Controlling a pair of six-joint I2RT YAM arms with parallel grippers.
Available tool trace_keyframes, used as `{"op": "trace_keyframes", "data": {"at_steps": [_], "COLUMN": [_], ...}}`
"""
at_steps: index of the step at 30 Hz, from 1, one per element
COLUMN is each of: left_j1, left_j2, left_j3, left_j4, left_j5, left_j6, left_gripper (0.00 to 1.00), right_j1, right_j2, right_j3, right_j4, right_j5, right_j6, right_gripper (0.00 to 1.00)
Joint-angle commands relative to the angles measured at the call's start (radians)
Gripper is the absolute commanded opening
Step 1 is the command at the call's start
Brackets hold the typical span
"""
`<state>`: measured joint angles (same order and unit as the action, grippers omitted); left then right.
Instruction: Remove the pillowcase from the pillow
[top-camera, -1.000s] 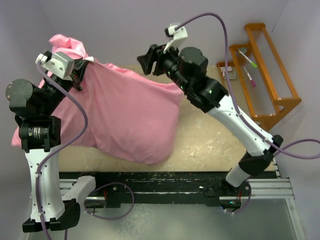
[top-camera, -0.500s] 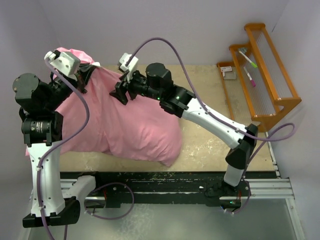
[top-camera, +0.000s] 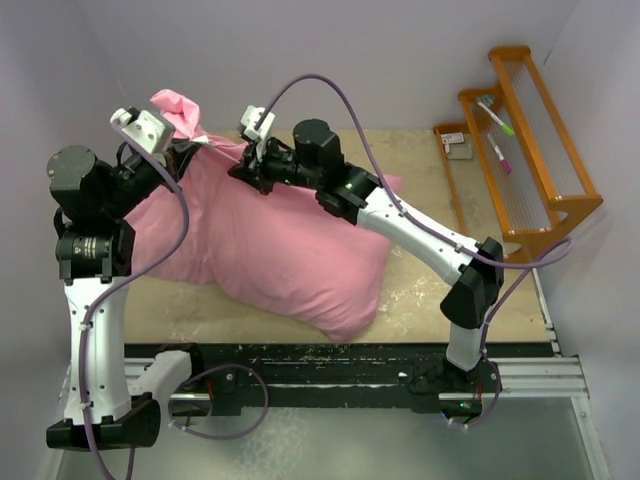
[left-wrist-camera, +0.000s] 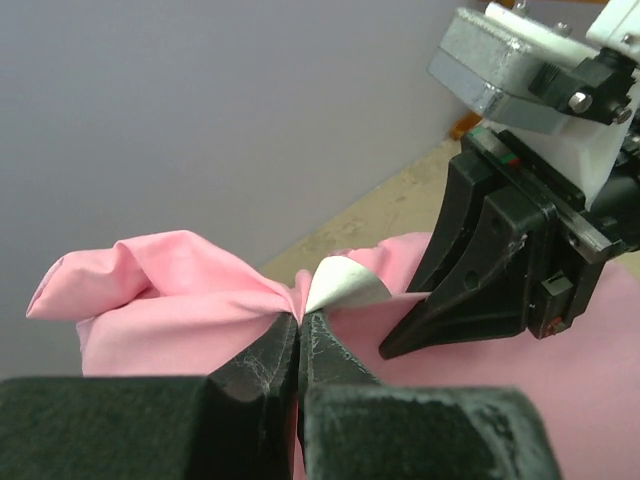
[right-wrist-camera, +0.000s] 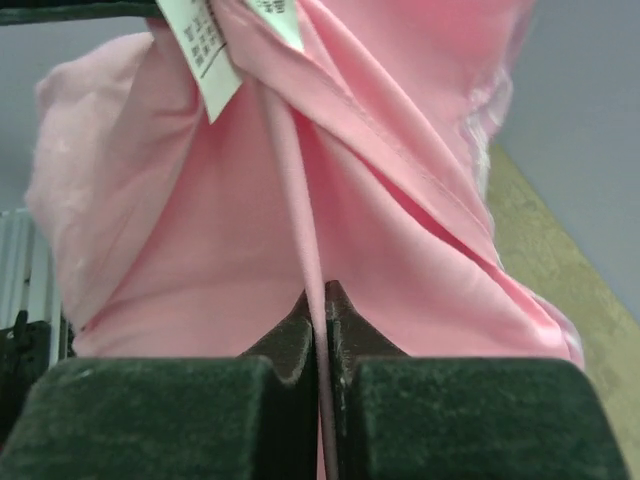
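Note:
The pink pillowcase (top-camera: 280, 250) lies bulging across the table, its far left end lifted. The pillow is hidden inside it. My left gripper (top-camera: 200, 148) is shut on the bunched corner of the pillowcase (left-wrist-camera: 170, 275), and a tuft of fabric sticks out past the tips (left-wrist-camera: 300, 318). A white label (left-wrist-camera: 345, 285) shows just beyond them. Close to its right, my right gripper (top-camera: 234, 168) is shut on a thin raised fold of the pillowcase (right-wrist-camera: 300, 200), pinched between its tips (right-wrist-camera: 322, 295). The label (right-wrist-camera: 205, 50) hangs above that fold.
An orange tiered rack (top-camera: 530, 130) with a few pens stands at the back right. The tan tabletop (top-camera: 430, 290) shows to the right of the pillowcase. Grey walls close in behind and on both sides. A metal rail (top-camera: 350, 365) runs along the near edge.
My right gripper swung left from above the table, open, and shut on a fold beside the left gripper. The left gripper shifted right with its corner. The pillowcase's bulk settled rightward.

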<state>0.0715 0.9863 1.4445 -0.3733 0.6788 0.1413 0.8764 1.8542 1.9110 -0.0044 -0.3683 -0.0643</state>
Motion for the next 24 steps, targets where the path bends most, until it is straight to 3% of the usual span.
{"op": "trace_keyframes", "data": {"at_steps": [1, 3, 5, 8, 11, 20, 24], "left_j1": [-0.001, 0.000, 0.002, 0.008, 0.007, 0.002, -0.048], "left_j2": [-0.014, 0.001, 0.018, 0.046, 0.095, 0.204, 0.261], "left_j3": [-0.080, -0.141, -0.204, -0.273, -0.313, -0.405, -0.406], "left_j4": [0.123, 0.121, 0.118, 0.088, 0.003, -0.008, 0.059], "left_j5": [-0.075, -0.148, -0.192, -0.178, -0.091, -0.031, -0.130], "left_j6": [0.085, 0.130, 0.166, 0.182, 0.167, 0.121, 0.085], "left_gripper": [0.00, 0.02, 0.15, 0.48, 0.68, 0.83, 0.85], "right_j1": [-0.042, -0.049, -0.050, -0.050, -0.048, -0.016, 0.009], "right_j2": [-0.038, -0.078, -0.129, -0.199, -0.242, -0.228, -0.208], "right_j3": [-0.088, -0.191, -0.319, -0.494, -0.581, -0.632, -0.647], "right_j4": [0.098, 0.114, 0.167, 0.254, 0.301, 0.277, 0.289], "right_j5": [0.198, 0.254, 0.306, 0.406, 0.436, 0.463, 0.467], "right_j6": [0.082, 0.078, 0.076, 0.074, 0.094, 0.111, 0.136], "right_gripper": [0.00, 0.00, 0.00, 0.00, 0.00, 0.00, 0.00]}}
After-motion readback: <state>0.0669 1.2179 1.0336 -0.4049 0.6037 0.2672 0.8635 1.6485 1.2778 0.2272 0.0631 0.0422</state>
